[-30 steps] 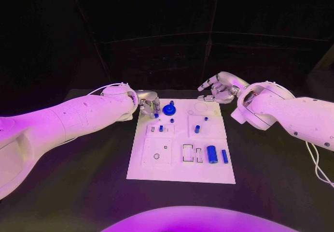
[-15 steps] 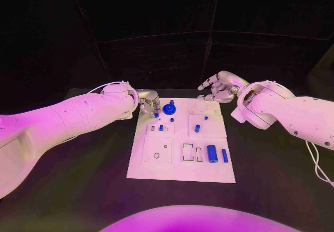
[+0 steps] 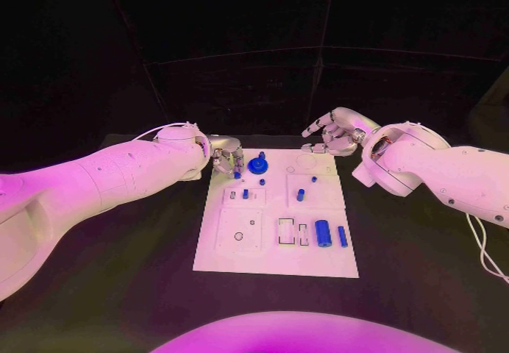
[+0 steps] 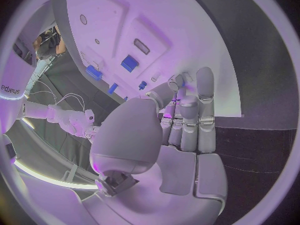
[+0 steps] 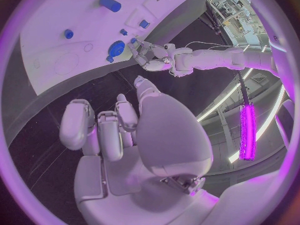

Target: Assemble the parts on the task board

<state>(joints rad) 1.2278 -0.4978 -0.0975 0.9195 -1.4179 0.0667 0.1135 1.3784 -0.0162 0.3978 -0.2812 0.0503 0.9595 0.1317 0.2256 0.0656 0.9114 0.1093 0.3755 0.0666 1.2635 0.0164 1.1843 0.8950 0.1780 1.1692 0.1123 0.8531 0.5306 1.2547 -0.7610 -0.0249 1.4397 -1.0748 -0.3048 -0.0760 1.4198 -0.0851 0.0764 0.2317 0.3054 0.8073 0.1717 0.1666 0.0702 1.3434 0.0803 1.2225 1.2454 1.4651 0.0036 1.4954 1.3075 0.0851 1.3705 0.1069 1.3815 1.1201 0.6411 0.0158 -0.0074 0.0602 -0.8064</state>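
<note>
Task board (image 3: 278, 246): white plate lying flat mid-counter (image 3: 127, 279), long side running away from the robot. Parts sitting on it: 1 round blue knob-like piece (image 3: 258, 167) near the far left corner; small blue pegs (image 3: 245, 195) in the left block just behind the middle; 2 blue pegs (image 3: 300, 195) in the right block beside it; 1 thick blue cylinder (image 3: 322, 234) and 1 slimmer blue bar (image 3: 343, 236) lying side by side toward the near right. Left hand (image 3: 226, 160): hovering at the board's far left corner, just beside the round piece, fingers (image 4: 205, 92) lying close together and bent toward the thumb; whether a part is being pinched cannot be told. Right hand (image 3: 332, 134): raised just beyond the board's far right corner, fingers (image 5: 79, 122) loosely curled and slightly apart, holding nothing that shows.
</note>
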